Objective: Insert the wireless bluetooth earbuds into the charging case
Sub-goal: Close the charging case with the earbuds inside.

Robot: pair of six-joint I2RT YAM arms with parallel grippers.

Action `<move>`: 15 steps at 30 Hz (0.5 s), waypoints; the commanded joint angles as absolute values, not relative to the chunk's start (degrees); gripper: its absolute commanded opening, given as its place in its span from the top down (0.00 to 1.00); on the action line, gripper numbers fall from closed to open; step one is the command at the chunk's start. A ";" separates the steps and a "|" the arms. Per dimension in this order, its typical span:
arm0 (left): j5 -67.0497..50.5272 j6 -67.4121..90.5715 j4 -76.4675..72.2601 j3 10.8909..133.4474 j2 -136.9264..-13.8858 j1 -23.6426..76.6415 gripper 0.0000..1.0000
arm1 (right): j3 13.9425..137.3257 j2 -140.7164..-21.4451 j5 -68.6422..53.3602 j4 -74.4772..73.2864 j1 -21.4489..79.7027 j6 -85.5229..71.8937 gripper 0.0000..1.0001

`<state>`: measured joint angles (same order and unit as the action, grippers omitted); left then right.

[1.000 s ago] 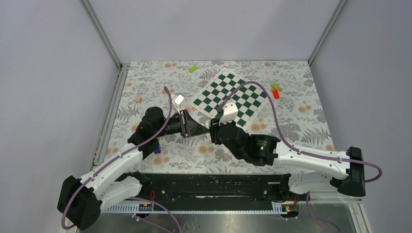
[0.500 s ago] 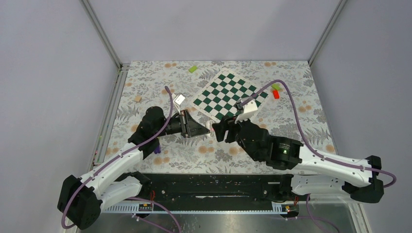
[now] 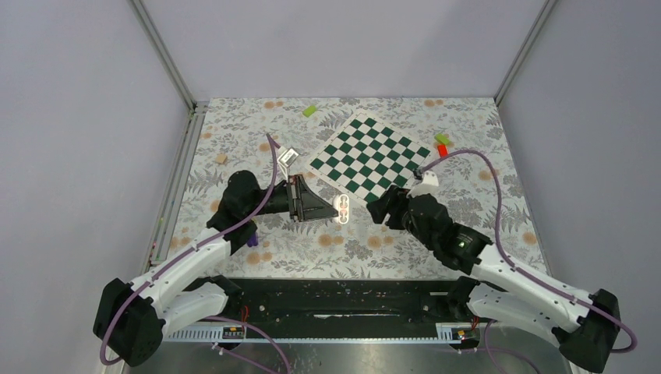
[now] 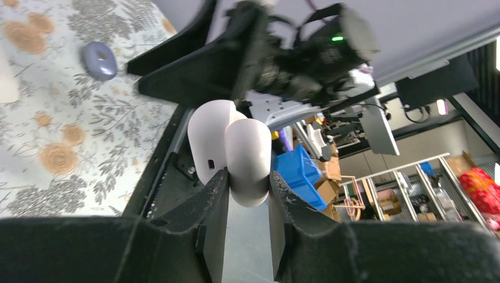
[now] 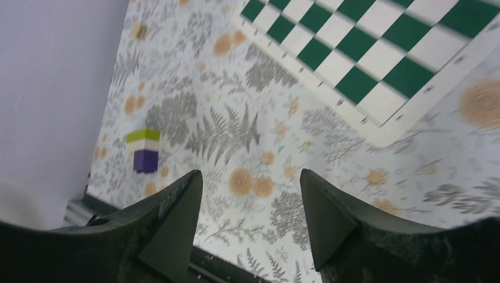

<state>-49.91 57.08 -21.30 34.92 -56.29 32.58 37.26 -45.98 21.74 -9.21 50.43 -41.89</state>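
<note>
My left gripper [image 3: 335,207] is held above the floral mat, shut on the charging case [image 3: 343,209], a smooth white case. In the left wrist view the case [image 4: 247,153] is pinched between the two black fingers [image 4: 215,200], and its lid [image 4: 207,141] hangs open to the left. From above, two small round spots show on the case's open face; I cannot tell whether they are the earbuds. My right gripper [image 3: 376,209] hovers a short way to the right of the case. It is open and nothing lies between its fingers [image 5: 177,218].
A green-and-white chessboard [image 3: 366,156] lies at the back centre. Behind it are a green block [image 3: 309,111] and a green and red pair [image 3: 443,146]. A tan cube [image 3: 221,158] sits at the left. A green-white-purple stacked block [image 5: 144,151] stands near the left arm.
My right gripper has opened and drawn back to the right, away from the case it was touching. The left gripper has risen a little and turned slightly, holding the case.
</note>
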 commanded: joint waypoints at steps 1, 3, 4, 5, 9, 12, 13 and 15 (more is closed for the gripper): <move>-54.44 64.64 -37.02 36.39 -56.96 32.87 1.00 | 32.75 -49.38 5.71 6.40 48.77 -49.96 0.31; -54.67 67.27 -40.96 35.81 -57.63 32.82 1.00 | 30.74 -51.16 2.65 13.50 48.65 -52.21 0.33; -54.74 68.03 -42.14 35.71 -57.87 32.84 1.00 | 29.90 -52.00 1.40 16.82 48.57 -53.21 0.33; -54.83 68.14 -42.27 35.61 -58.09 32.85 1.00 | 29.25 -52.71 0.36 20.31 48.60 -53.90 0.34; -55.26 67.50 -41.66 35.28 -58.35 32.86 1.00 | 29.76 -54.82 -2.95 26.87 48.65 -54.87 0.36; -55.54 65.88 -39.10 35.46 -58.24 32.87 1.00 | 29.19 -54.13 -4.32 30.46 48.61 -54.97 0.37; -55.37 64.44 -37.38 35.53 -57.96 32.86 1.00 | 28.81 -53.58 -4.91 31.58 48.63 -55.01 0.37; -54.33 62.00 -33.92 35.53 -57.40 32.80 1.00 | 27.91 -52.17 -6.15 34.10 48.60 -55.06 0.40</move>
<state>-54.06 65.91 -35.51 34.89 -58.30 32.58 28.69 -54.68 -1.91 23.40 48.95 -53.82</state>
